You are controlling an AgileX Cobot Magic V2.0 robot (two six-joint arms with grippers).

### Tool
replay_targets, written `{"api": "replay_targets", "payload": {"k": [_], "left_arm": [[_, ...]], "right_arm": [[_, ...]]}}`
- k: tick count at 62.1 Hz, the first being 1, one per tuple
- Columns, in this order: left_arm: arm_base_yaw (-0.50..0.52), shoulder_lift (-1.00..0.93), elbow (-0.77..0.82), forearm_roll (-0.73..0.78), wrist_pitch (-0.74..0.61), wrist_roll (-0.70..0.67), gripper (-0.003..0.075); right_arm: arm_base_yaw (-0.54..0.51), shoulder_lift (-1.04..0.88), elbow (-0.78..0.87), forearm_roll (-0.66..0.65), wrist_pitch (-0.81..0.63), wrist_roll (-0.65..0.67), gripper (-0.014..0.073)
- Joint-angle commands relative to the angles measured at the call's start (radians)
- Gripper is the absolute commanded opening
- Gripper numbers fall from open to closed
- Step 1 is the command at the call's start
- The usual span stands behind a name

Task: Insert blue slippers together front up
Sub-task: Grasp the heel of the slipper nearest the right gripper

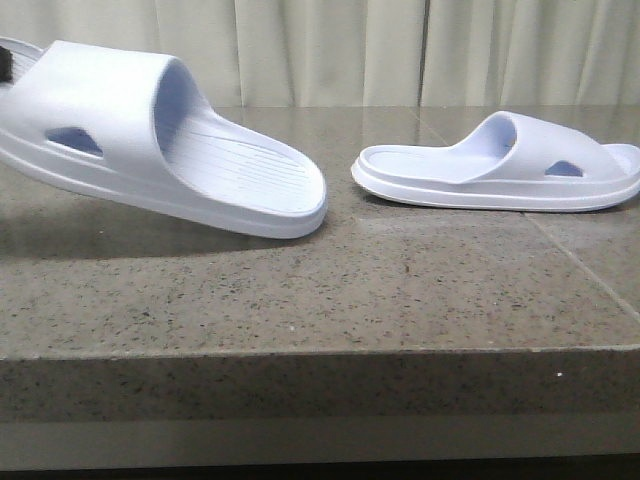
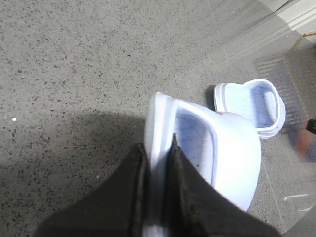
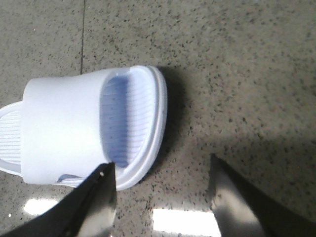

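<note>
One blue slipper (image 1: 110, 110) hangs tilted above the left of the stone table, its open end lowest and pointing right. My left gripper (image 2: 159, 148) is shut on this slipper's (image 2: 232, 163) sole rim, with one finger under the sole and one on the footbed. Only a dark bit of that gripper (image 1: 6, 62) shows in the front view. The other blue slipper (image 1: 500, 165) lies flat on its sole at the right, also seen from the left wrist (image 2: 252, 103). My right gripper (image 3: 163, 170) is open above the table just beside this slipper (image 3: 64, 123), holding nothing.
The speckled stone table (image 1: 300, 300) ends in a front edge (image 1: 300, 350) close to the camera. A seam (image 1: 580, 260) runs across the stone at the right. Pale curtains (image 1: 330, 50) hang behind the table.
</note>
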Motion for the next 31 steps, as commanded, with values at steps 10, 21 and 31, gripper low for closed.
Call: {"api": "replay_targets", "payload": {"k": [10,21,31], "left_arm": [[-0.005,-0.026,-0.025,-0.074,0.015,0.001,-0.002],[-0.005,-0.026,-0.025,-0.074,0.017,0.001,-0.002],[-0.005,-0.026,-0.025,-0.074,0.017,0.001,-0.002]], "right_arm": [[0.09,0.099,-0.123,0.064,-0.013,-0.029,0.0435],[0.103,0.169,-0.166,0.063,-0.038,-0.029,0.0435],[0.11,0.208,-0.167,0.064,-0.023,-0.033,0.0424]]}}
